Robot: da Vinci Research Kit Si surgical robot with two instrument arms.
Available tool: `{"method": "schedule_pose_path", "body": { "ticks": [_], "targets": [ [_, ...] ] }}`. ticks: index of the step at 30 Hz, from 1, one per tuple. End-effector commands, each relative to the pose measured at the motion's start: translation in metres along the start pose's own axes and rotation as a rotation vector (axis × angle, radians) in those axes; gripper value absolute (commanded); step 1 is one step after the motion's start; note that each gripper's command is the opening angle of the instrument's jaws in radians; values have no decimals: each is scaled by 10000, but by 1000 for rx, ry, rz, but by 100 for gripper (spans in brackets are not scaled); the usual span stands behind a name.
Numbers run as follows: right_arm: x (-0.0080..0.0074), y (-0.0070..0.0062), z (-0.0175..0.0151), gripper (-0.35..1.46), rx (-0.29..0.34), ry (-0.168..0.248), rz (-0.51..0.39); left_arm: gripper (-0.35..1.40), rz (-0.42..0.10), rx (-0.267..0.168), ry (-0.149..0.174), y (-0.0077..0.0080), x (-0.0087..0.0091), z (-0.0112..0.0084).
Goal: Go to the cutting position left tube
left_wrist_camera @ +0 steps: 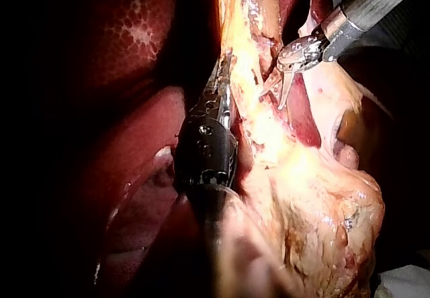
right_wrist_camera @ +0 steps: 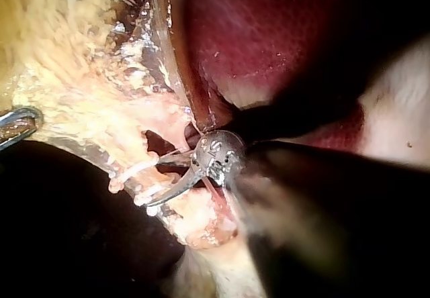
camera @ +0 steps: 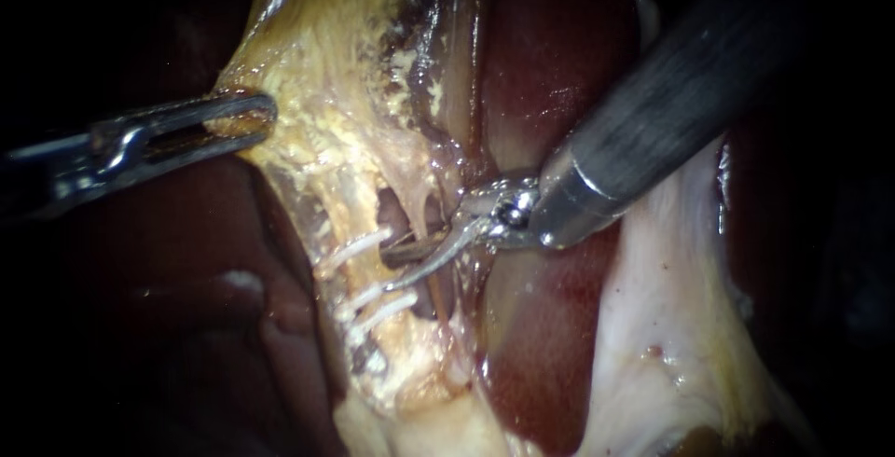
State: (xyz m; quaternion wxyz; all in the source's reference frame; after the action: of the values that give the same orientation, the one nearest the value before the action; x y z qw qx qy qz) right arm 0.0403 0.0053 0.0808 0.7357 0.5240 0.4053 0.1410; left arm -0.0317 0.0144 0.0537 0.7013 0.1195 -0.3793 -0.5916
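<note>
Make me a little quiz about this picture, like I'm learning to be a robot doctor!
1. True or false: the right instrument's jaws are shut tight.
2. What do the left instrument's jaws grip? A) yellowish tissue B) a needle C) nothing
3. Fill in: the white clips sit nearest the ___ instrument's tip.
Key: 1 false, a gap shows between them. 2 A. 3 right.

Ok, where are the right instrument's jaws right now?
The right instrument comes in from upper right in the endoscope view; its open jaws sit centrally beside the white clips, left of the liver.
</note>
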Motion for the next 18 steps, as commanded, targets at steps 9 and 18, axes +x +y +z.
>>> {"method": "schedule_pose_path", "body": {
  "ticks": [9, 18],
  "targets": [
    [12, -2, 21, 136, 84, 45, -12, -35, 0, 0, 0, 0, 0, 0],
    [8, -12, 29, 135, 181, 61, -41, -35, 0, 0, 0, 0, 0, 0]
  ]
}}
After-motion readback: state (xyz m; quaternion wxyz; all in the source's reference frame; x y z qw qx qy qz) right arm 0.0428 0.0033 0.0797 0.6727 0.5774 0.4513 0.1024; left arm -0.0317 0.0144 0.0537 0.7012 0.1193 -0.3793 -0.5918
